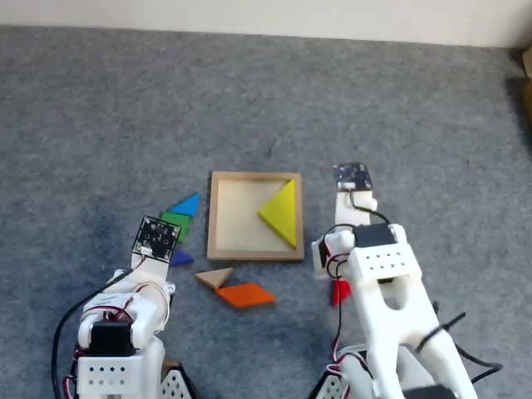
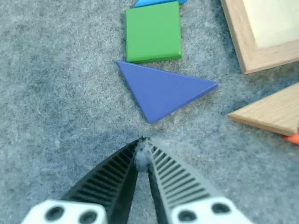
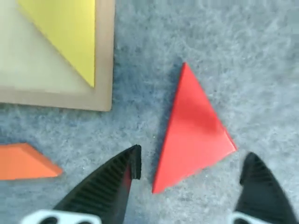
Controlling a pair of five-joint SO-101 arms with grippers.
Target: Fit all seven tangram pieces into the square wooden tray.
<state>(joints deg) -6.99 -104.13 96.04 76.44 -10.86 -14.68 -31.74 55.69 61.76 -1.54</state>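
scanning from the left: your left gripper (image 2: 142,142) has its jaws pressed together with nothing between them, tips just short of the indigo triangle (image 2: 163,91). that triangle's corner points back at the tips, and its long edge lies crosswise to the fingers, on the side next to the green square (image 2: 153,31). a light blue piece (image 2: 159,2) sits just beyond the square. next over, the wood triangle (image 1: 214,278) and orange parallelogram (image 1: 246,294) lie side by side near the tray (image 1: 213,216). the tray holds 1 piece, the yellow triangle (image 1: 283,212), against its right side; 6 pieces are outside it. right of the tray, your right gripper (image 3: 191,161) has its jaws spread wide and empty, straddling the near end of the red triangle (image 3: 194,126). key relation: the red piece's long edge runs roughly in line with the fingers, away from the wrist, so you'd likely close across its narrow width. the right arm is clearly nearer to it, and the tray lies to its left.
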